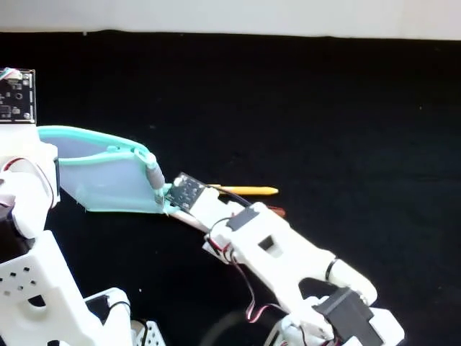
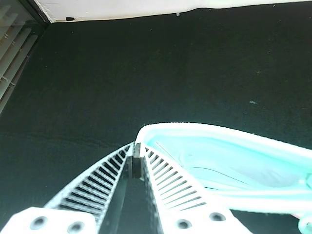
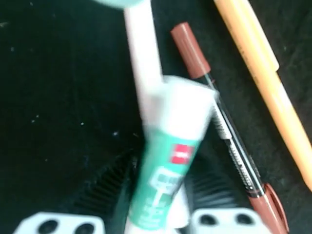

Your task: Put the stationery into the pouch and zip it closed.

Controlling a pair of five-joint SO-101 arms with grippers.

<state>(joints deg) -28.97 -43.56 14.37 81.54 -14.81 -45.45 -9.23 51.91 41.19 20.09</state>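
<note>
The green-and-white tube (image 3: 168,161) is pinched in my right gripper (image 3: 161,187), with its tip short of the mouth of the teal pouch (image 1: 101,176). My left gripper (image 2: 137,158) is clamped tight on the pouch rim. My worry is that the tube looks a bit crooked in my fingers. If it catches the rim it could twist out and land by the yellow pen (image 1: 248,191) and brown pen (image 3: 222,136) lying just beside it.
</note>
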